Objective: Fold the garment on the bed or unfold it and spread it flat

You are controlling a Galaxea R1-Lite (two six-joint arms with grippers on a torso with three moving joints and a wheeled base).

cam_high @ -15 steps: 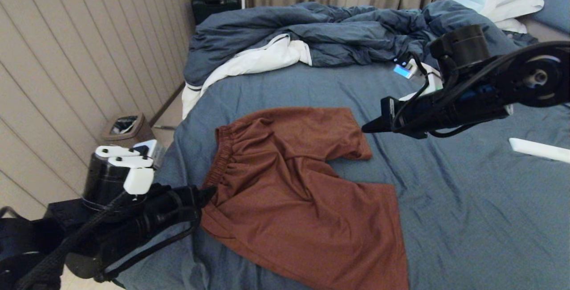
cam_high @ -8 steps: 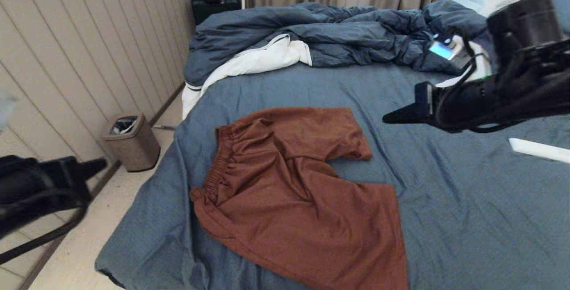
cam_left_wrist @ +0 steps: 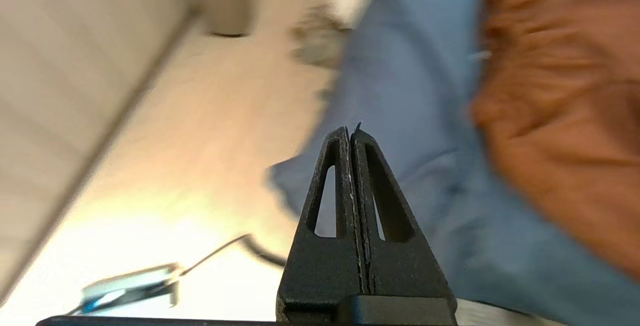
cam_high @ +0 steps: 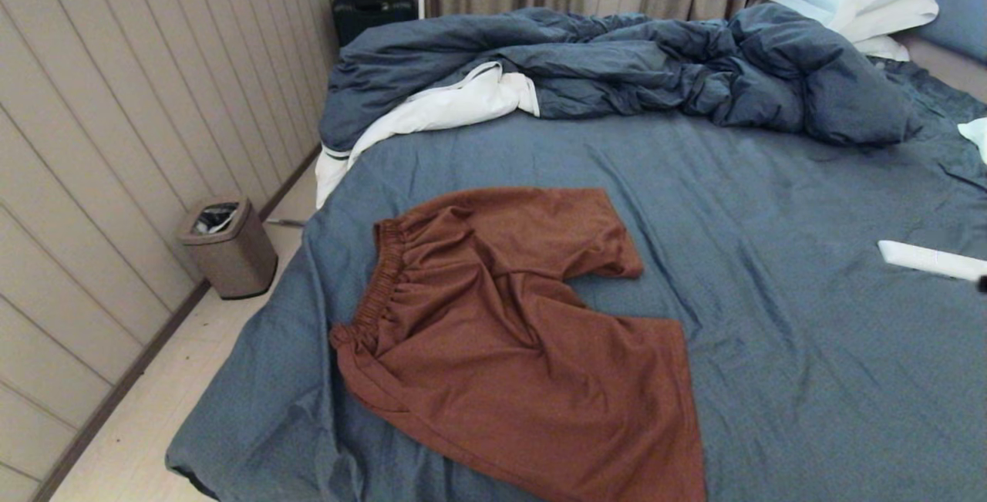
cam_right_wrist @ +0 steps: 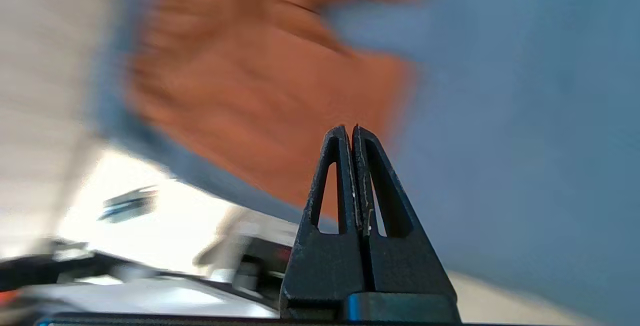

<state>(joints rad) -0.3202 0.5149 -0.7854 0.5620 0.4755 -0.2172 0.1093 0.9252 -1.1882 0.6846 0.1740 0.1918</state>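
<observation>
The rust-brown fabric shorts with the gathered elastic waistband (cam_high: 513,340) lie opened out on the slate-blue wrinkled sheet of the large bed (cam_high: 786,317), on the half of the bed away from the rumpled dark blue duvet (cam_high: 617,62), which is bunched well beyond them. The waistband faces the bed's wall-side edge. The leg nearer the duvet is curled under at its hem and creases run across the seat, so the spreading looks nearly but not wholly done.

To finish well, a gripper should likely pinch that curled hem alone and draw it away from the waistband, low over the sheet, so the rest does not drag.

The left gripper (cam_left_wrist: 351,133) has its fingers pressed together on nothing, beside the shorts over the bed's edge. The right gripper (cam_right_wrist: 349,133) is likewise closed and empty, raised off to the right of the shorts.

Half a second ago both arms showed in the head view; now neither does, and the shorts lie unchanged.
</observation>
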